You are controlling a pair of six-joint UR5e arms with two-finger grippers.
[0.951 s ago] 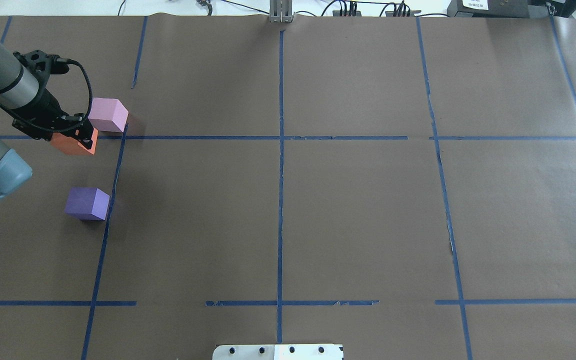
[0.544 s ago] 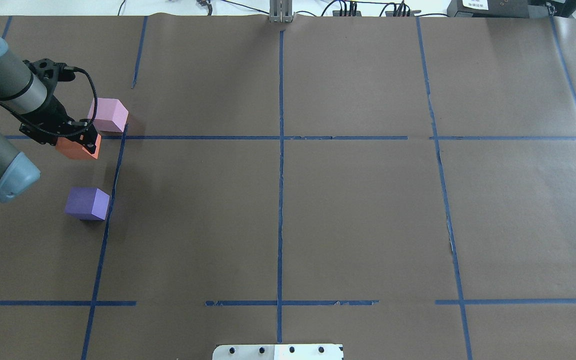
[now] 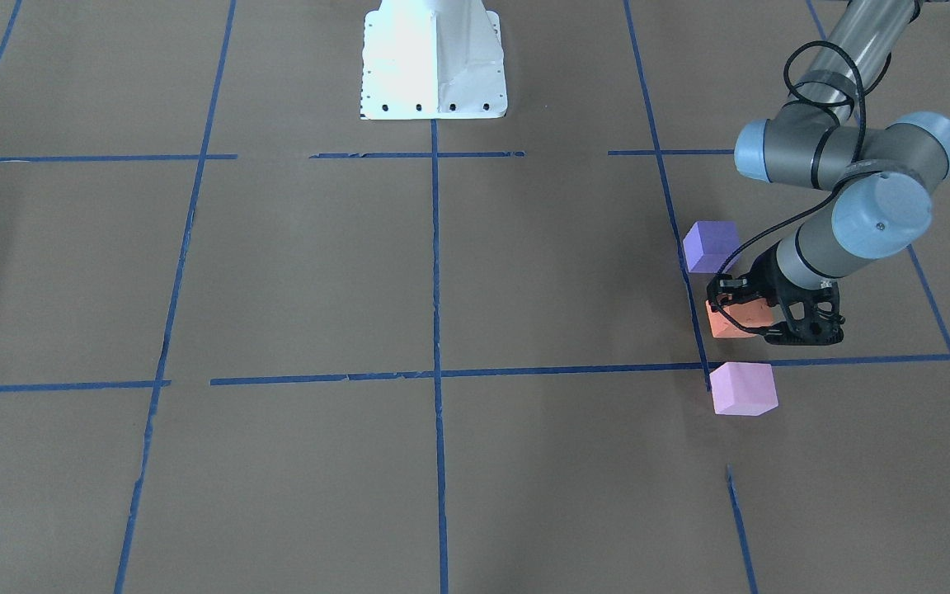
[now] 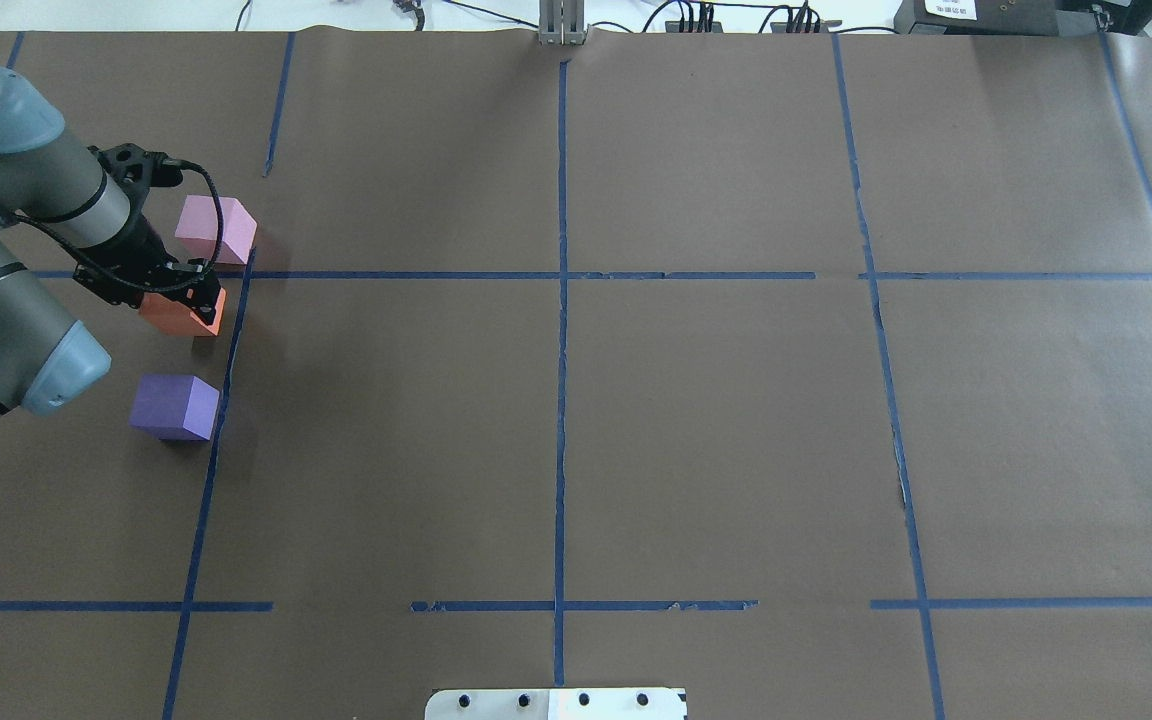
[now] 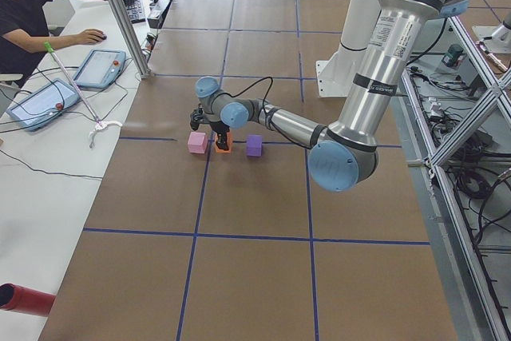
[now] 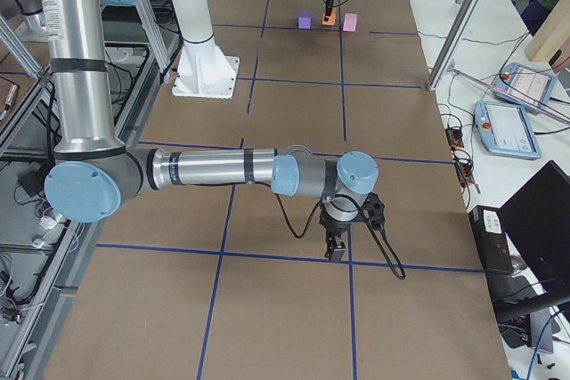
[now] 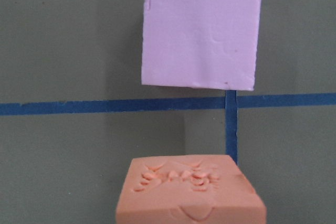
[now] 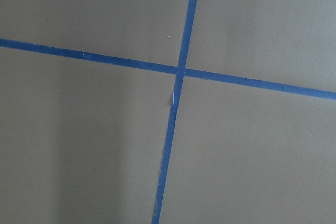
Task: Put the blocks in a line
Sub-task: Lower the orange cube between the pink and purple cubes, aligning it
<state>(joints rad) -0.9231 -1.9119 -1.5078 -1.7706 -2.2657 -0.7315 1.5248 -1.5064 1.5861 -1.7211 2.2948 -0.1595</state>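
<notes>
My left gripper (image 4: 188, 302) is shut on the orange block (image 4: 168, 318) and holds it low over the table, between the light pink block (image 4: 216, 228) and the violet-blue block (image 4: 174, 406). I cannot tell whether the orange block touches the table. The front view shows the same order: violet-blue (image 3: 710, 246), orange (image 3: 729, 324), pink (image 3: 743, 388). The left wrist view shows the orange block (image 7: 190, 190) with the pink block (image 7: 202, 31) beyond it, past a blue tape line. My right gripper (image 6: 337, 251) shows only in the right side view, far from the blocks, and I cannot tell whether it is open.
Blue tape lines (image 4: 561, 300) divide the brown table cover into squares. The white robot base (image 3: 432, 58) stands at the table's middle edge. An operator's bench with tablets (image 5: 48, 101) lies beyond the far edge.
My left gripper has lowered the orange block toward the table, between the pink and violet-blue blocks. The other blocks have not moved.
</notes>
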